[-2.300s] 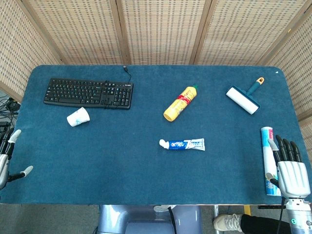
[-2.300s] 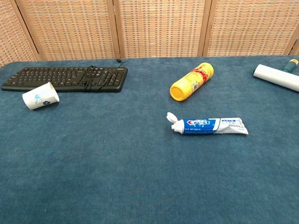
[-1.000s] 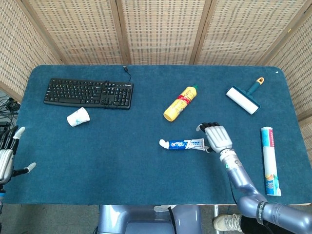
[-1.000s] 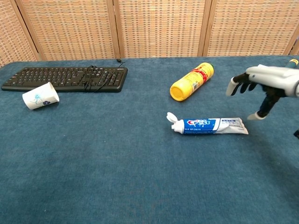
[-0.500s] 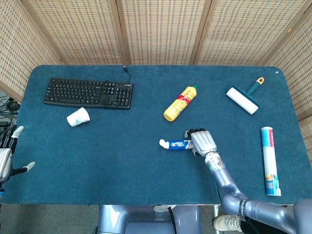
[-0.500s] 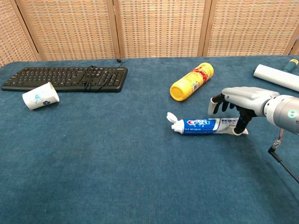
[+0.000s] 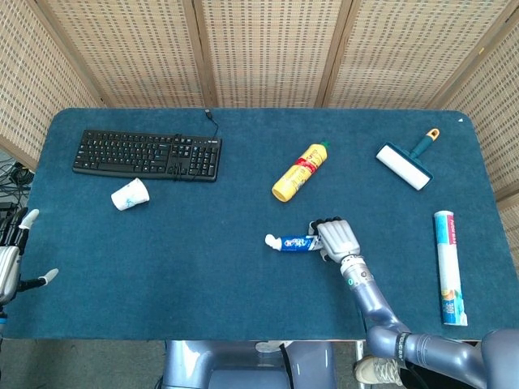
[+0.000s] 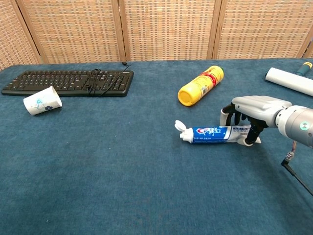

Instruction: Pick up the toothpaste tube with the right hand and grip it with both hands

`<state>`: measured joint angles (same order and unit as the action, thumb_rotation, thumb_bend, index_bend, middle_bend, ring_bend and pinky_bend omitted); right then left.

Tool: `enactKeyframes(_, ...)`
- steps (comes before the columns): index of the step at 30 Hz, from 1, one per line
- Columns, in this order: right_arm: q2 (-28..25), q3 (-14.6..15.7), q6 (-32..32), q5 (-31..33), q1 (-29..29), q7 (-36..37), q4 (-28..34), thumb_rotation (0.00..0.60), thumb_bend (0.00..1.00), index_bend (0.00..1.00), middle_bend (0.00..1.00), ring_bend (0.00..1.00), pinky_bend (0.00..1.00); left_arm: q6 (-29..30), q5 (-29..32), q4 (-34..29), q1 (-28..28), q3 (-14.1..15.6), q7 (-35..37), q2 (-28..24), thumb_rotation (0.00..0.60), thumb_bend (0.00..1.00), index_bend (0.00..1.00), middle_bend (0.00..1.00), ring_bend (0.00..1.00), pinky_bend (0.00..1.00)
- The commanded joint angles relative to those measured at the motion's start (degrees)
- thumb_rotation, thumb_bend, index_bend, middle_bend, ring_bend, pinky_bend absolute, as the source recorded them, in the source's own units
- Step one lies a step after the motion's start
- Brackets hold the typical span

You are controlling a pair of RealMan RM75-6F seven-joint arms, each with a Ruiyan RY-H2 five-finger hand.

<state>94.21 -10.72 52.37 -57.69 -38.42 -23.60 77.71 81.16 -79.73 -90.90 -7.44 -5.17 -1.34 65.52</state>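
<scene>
Blue felt covers the bench, near whose middle the toothpaste tube is clasped at its crimped end by the curled fingers of the right hand (cap flipped open), while the left hand is held spread and empty at the bench's edge.

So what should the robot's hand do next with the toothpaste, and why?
Probably lift a little. The right hand has its fingers curled around the crimped end of the toothpaste tube, which looks barely off the table; the left hand waits far away.
</scene>
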Motion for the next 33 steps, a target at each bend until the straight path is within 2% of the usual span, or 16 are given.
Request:
enactKeyframes(1, 0.53, 0.24, 0.23, -1.06, 0.01, 1.18, -1.0, 0.6, 0.47, 0.45, 0.46, 0.39, 0.33, -0.03, 0.06, -0.04, -0.02, 0.01, -0.1, 0.03, 0.6, 0.0, 0.0, 0.0, 0.0, 0.0)
enactKeyframes(5, 1.14, 0.4, 0.58, -2.15, 0.07, 2.56, -2.39, 0.6, 0.53, 0.53, 0.53, 0.45, 0.37, -0.06, 0.16, -0.03, -0.03, 0.03, -0.24, 0.1, 0.6, 0.0, 0.0, 0.0, 0.0, 0.0)
enactKeyframes(8, 1.4, 0.44, 1.22, -3.22, 0.25, 3.73, -2.98, 0.6, 0.59, 0.62, 0.61, 0.52, 0.48, -0.22, 0.27, 0.05, -0.11, 0.01, -0.21, 0.15, 0.6, 0.0, 0.0, 0.0, 0.0, 0.0)
enactKeyframes(10, 1.43, 0.34, 1.55, -3.79, 0.39, 4.72, -3.02, 0.6, 0.66, 0.68, 0.66, 0.58, 0.57, -0.4, 0.32, 0.08, -0.18, 0.04, -0.2, 0.18, 0.6, 0.0, 0.0, 0.0, 0.0, 0.0)
enactKeyframes(13, 0.96, 0.13, 1.56, -4.45, 0.58, 6.44, -2.26, 0.6, 0.72, 0.72, 0.7, 0.62, 0.63, -0.64, 0.34, 0.15, -0.28, 0.13, -0.29, 0.25, 0.6, 0.0, 0.0, 0.0, 0.0, 0.0)
enactKeyframes(20, -1.5, -0.26, 1.02, -5.53, 0.87, 9.48, 1.48, 0.6, 0.74, 0.73, 0.7, 0.63, 0.65, -0.85, 0.54, 0.17, -0.39, 0.11, -0.24, 0.33, 0.6, 0.0, 0.0, 0.0, 0.0, 0.0)
enactKeyframes(27, -4.42, -1.95, 0.68, -5.2, 0.23, 10.45, 6.5, 0.6, 0.75, 0.73, 0.7, 0.63, 0.65, -1.84, 0.14, 0.23, -1.01, 0.04, 1.89, 0.34, 0.6, 0.0, 0.0, 0.0, 0.0, 0.0)
enactKeyframes(31, -5.37, -3.53, 0.3, -3.83, -1.16, 8.86, 8.84, 0.6, 0.75, 0.73, 0.7, 0.64, 0.65, -2.65, -2.71, 0.03, -2.63, -0.52, 8.54, 0.62, 0.599, 0.0, 0.0, 0.0, 0.0, 0.0)
enactKeyframes(32, -5.53, -4.02, 0.09, -2.88, -1.76, 7.85, 9.52, 0.6, 0.75, 0.73, 0.7, 0.64, 0.65, -3.14, -4.18, 0.31, -3.51, -0.63, 11.2, 0.65, 0.59, 0.0, 0.0, 0.0, 0.0, 0.0)
enactKeyframes(33, -5.55, -4.38, 0.03, -2.27, -2.24, 7.05, 9.9, 0.6, 0.75, 0.73, 0.7, 0.64, 0.66, -3.42, -5.2, 0.56, -4.1, -0.65, 12.77, 0.71, 0.556, 0.0, 0.0, 0.0, 0.0, 0.0)
